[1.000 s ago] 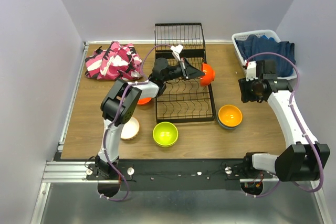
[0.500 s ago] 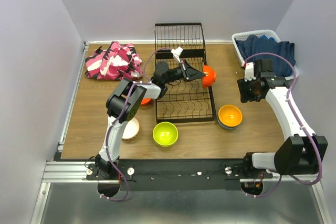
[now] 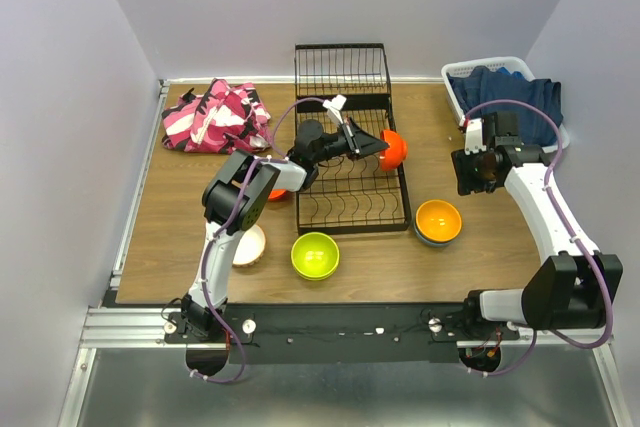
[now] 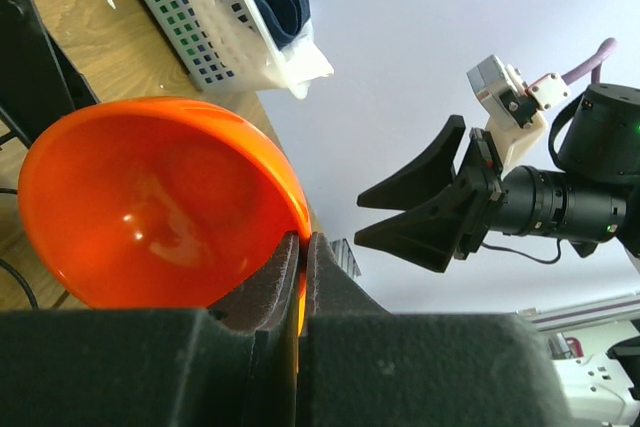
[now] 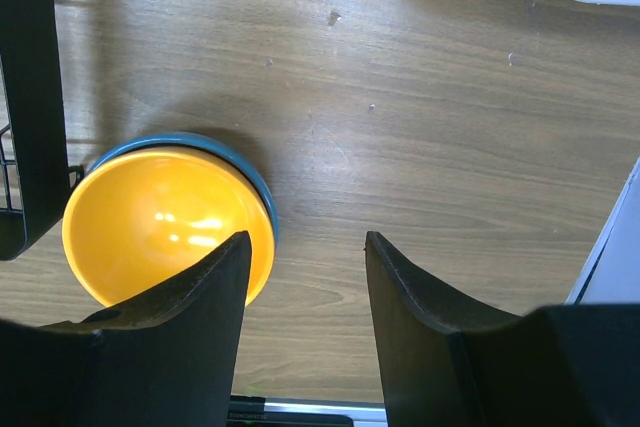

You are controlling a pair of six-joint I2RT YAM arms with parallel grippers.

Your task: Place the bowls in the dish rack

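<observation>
My left gripper is shut on the rim of a red-orange bowl, which it holds tilted on its side at the right edge of the black wire dish rack. My right gripper hangs open and empty above the table, just right of an orange bowl nested in a blue bowl. A lime green bowl and a cream-white bowl sit near the front. Another orange-red bowl is partly hidden under the left arm.
A white laundry basket with dark blue clothes stands at the back right. A pink patterned cloth lies at the back left. The rack's upright wire section rises at the back centre.
The left arm has shifted slightly, bringing the red-orange bowl a little lower at the rack's right side. The right gripper has barely moved.
</observation>
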